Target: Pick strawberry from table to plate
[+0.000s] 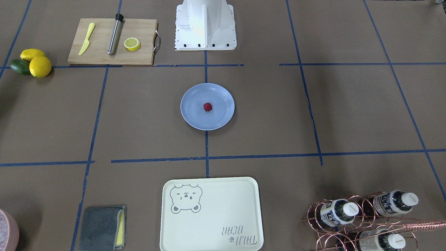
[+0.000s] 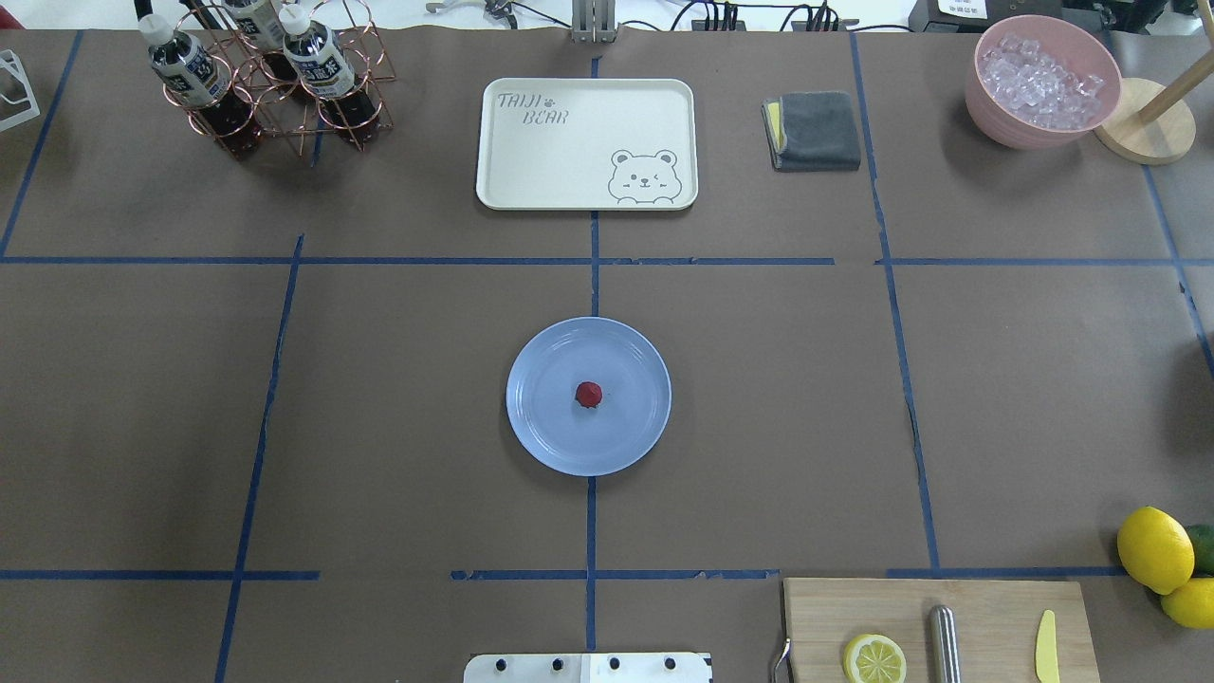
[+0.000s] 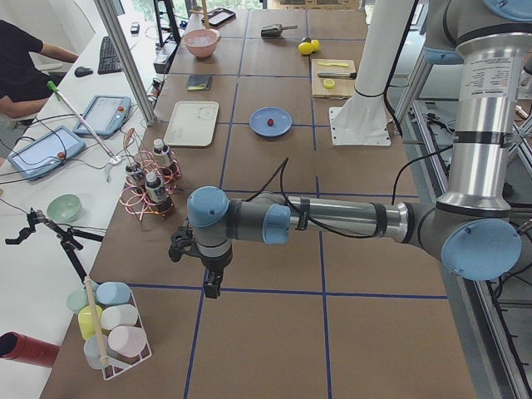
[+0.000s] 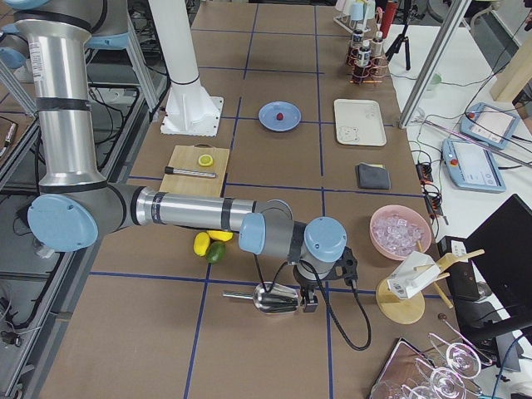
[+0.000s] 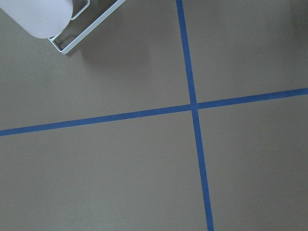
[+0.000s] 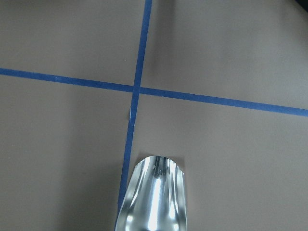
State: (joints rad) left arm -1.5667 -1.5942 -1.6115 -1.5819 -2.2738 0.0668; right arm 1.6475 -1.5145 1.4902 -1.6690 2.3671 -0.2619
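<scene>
The small dark-red strawberry (image 1: 207,107) (image 2: 588,394) rests in the middle of the light-blue plate (image 1: 190,116) (image 2: 541,436), which sits at the centre of the brown table (image 1: 278,104). No arm shows in the front-facing or overhead views. My left gripper (image 3: 213,287) hangs over the table's left end, far from the plate (image 3: 281,127). My right gripper (image 4: 309,303) hovers at the right end, well above a metal scoop (image 4: 270,298) (image 6: 154,192). Neither wrist view shows any fingers, so I cannot tell whether either gripper is open or shut.
A cutting board (image 2: 986,617) holds a lemon half, a metal rod and a yellow knife. Nearby lie lemons (image 2: 1155,548) and an avocado. At the far side are a cream bear tray (image 2: 586,142), bottles in a copper rack (image 2: 275,76), a grey cloth (image 2: 814,131) and an ice bowl (image 2: 1043,81). A person (image 3: 25,66) sits beside the table.
</scene>
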